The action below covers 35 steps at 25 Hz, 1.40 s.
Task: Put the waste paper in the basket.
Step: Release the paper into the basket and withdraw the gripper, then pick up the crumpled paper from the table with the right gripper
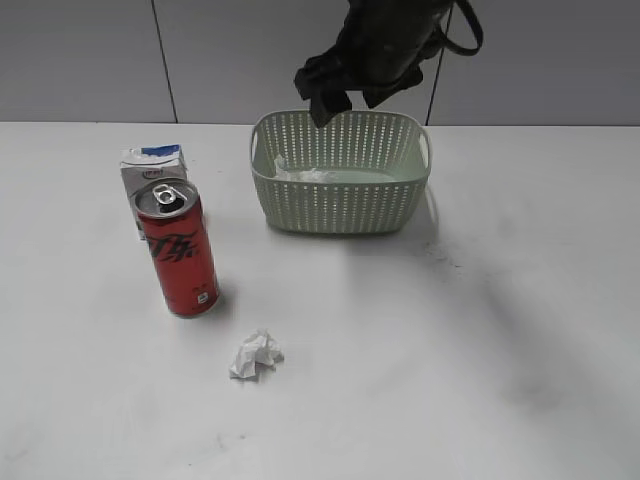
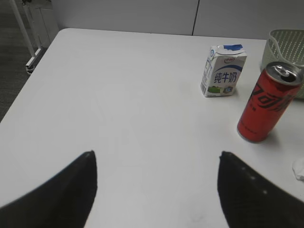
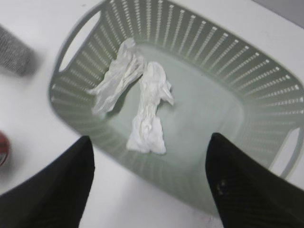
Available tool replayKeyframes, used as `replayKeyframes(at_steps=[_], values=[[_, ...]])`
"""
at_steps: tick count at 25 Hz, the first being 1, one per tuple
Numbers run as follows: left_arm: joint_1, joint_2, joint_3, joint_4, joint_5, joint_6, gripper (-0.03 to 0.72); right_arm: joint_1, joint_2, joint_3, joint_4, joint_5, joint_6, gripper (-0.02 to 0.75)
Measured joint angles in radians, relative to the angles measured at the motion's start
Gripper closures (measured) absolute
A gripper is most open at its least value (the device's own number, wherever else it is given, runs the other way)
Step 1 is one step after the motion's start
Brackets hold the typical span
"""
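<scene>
Crumpled paper (image 1: 256,355) lies on table; 2 pieces (image 3: 137,99) in basket (image 1: 340,205); both grippers' fingers apart, right gripper (image 1: 345,97) partly cropped.

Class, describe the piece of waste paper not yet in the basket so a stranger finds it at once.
Start at the green perforated basket at the table's far side, then move to the red soda can left of it. Nearer the camera, right of the can, lies a small crumpled white paper ball, alone on the table.

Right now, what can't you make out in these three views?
- Left pincer: missing from the exterior view.
- Waste paper: cut by the left wrist view's right edge.
- Red can: a sliver at the right wrist view's left edge.
- Basket contents: mostly behind its wall in the exterior view.
</scene>
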Motion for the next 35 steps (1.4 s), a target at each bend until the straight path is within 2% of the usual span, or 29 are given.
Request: replayKeyframes(at_steps=[4,7,11,15,19,22,24,25,28,35], values=[[0.000,0.000,0.000,0.000,0.000,0.000,0.101,0.002,-0.058,-0.019,0.131,0.183,-0.149,0.219],[0.000,0.000,0.000,0.000,0.000,0.000,0.101,0.021,-0.084,-0.011,0.172,0.334,-0.194,0.248],[0.000,0.000,0.000,-0.001,0.000,0.000,0.101,0.102,-0.117,0.088,0.200,0.359,-0.206,0.272],[0.000,0.000,0.000,-0.001,0.000,0.000,0.101,0.262,-0.121,0.226,0.169,0.286,-0.210,0.283],[0.000,0.000,0.000,-0.001,0.000,0.000,0.101,0.385,-0.103,0.303,0.110,0.100,-0.137,0.279],[0.000,0.000,0.000,-0.001,0.000,0.000,0.101,0.399,-0.076,0.307,0.085,0.001,-0.059,0.201],[0.000,0.000,0.000,-0.001,0.000,0.000,0.101,0.398,-0.048,0.307,0.035,-0.018,-0.008,0.113],[0.000,0.000,0.000,-0.001,0.000,0.000,0.101,0.395,-0.034,0.307,0.005,-0.017,0.009,0.094],[0.000,0.000,0.000,-0.001,0.000,0.000,0.101,0.395,0.020,0.308,-0.019,-0.010,0.033,0.075],[0.000,0.000,0.000,-0.001,0.000,0.000,0.101,0.395,0.118,0.308,-0.024,-0.011,0.038,0.083]])
